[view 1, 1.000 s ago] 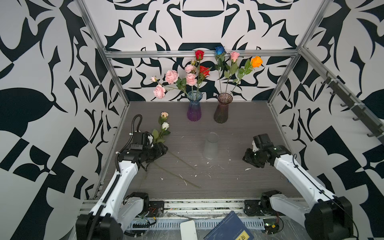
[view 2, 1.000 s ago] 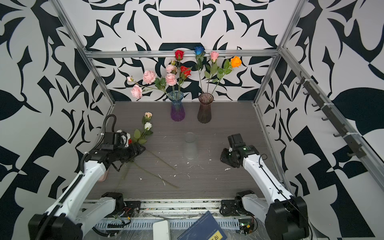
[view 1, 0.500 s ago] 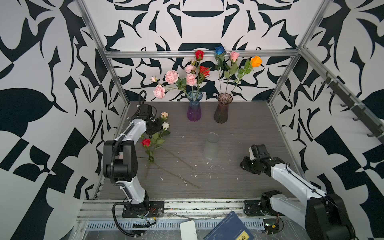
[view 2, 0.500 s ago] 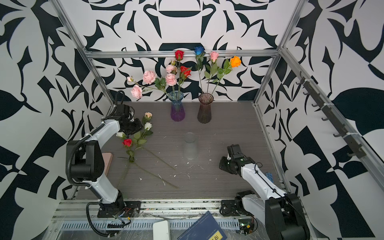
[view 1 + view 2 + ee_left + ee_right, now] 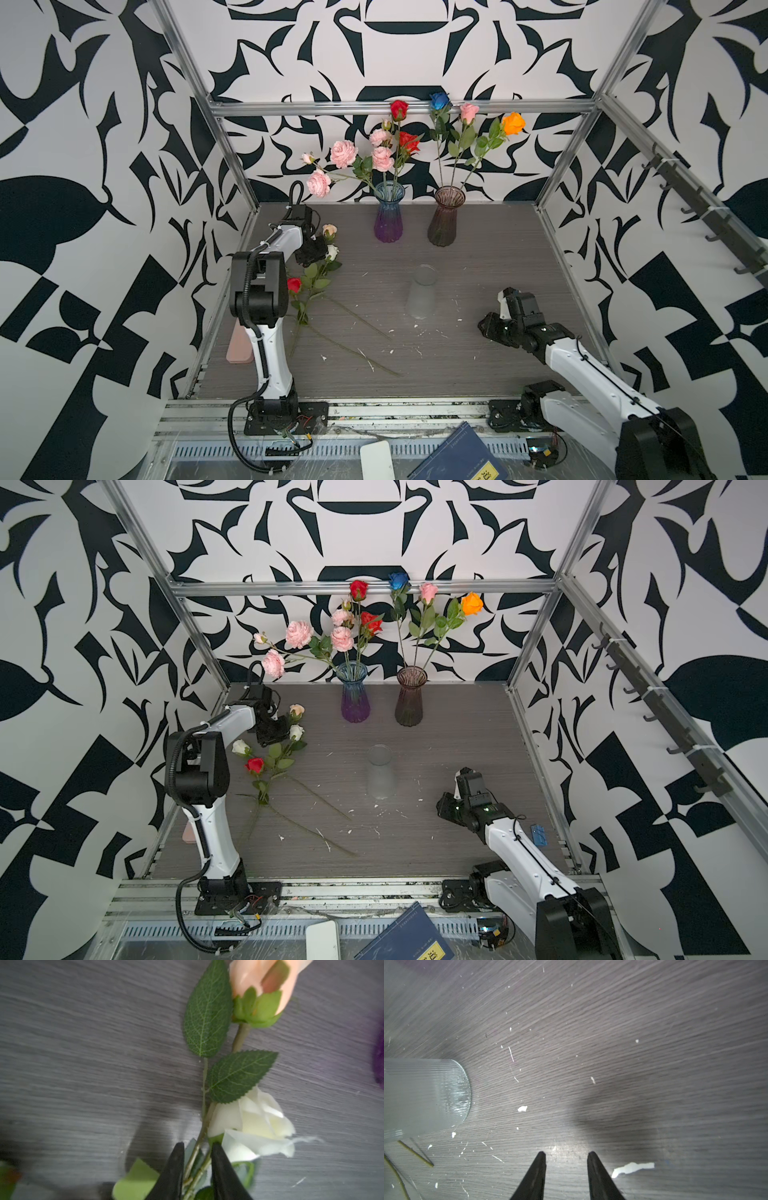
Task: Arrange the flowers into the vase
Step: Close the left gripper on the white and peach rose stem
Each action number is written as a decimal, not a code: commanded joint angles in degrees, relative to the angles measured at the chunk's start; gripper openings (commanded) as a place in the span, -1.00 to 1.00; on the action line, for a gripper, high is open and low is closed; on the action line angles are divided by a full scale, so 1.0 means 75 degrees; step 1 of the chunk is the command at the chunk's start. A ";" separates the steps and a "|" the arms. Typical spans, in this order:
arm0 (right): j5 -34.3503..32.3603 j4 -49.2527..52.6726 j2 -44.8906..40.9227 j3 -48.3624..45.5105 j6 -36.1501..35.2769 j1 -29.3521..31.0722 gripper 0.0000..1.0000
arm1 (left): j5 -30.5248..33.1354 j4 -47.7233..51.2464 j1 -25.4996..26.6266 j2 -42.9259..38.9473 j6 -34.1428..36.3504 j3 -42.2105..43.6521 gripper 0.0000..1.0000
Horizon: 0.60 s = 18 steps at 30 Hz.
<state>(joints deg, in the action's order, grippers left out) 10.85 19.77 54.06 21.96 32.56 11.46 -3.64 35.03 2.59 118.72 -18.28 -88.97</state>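
Observation:
Several loose flowers lie on the table's left: a peach rose (image 5: 329,230), a white rose (image 5: 332,251) and a red rose (image 5: 294,284), with their stems (image 5: 353,332) trailing toward the front. My left gripper (image 5: 322,258) (image 5: 197,1147) is closing on two green stems (image 5: 199,1159) just below the white rose (image 5: 255,1124). An empty clear ribbed vase (image 5: 422,293) (image 5: 425,1095) stands mid-table. To its right my right gripper (image 5: 484,326) (image 5: 566,1154) hovers low over bare table, open and holding nothing.
At the back stand a blue-purple vase (image 5: 389,216) with pink and red blooms and a brown vase (image 5: 445,216) with blue, pink and orange roses. A pink object (image 5: 240,345) lies by the left wall. A book (image 5: 457,457) lies past the front rail.
The left arm has raised its elbow and swung its gripper back to the peach and white roses, where its jaws have narrowed onto the stems. The right gripper has drawn slightly toward the front.

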 commanded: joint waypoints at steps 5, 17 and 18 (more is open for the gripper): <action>0.0021 -0.0164 0.0010 0.0014 -0.0087 0.0062 -0.25 | 0.0041 0.0250 0.0041 0.0342 0.0115 -0.0366 -0.60; 0.0011 -0.0155 0.0045 0.0026 -0.0087 0.0077 -0.25 | -0.0284 0.0187 0.0030 -0.0666 -0.0144 -0.0454 -1.00; 0.0009 -0.0159 0.0045 0.0026 -0.0087 0.0077 -0.25 | -0.0279 0.0166 0.0030 -0.0869 -0.0171 -0.0499 -1.00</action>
<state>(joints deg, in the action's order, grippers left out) 10.94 19.40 54.11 21.96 32.56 11.77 -4.43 35.62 2.66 118.34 -18.39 -90.21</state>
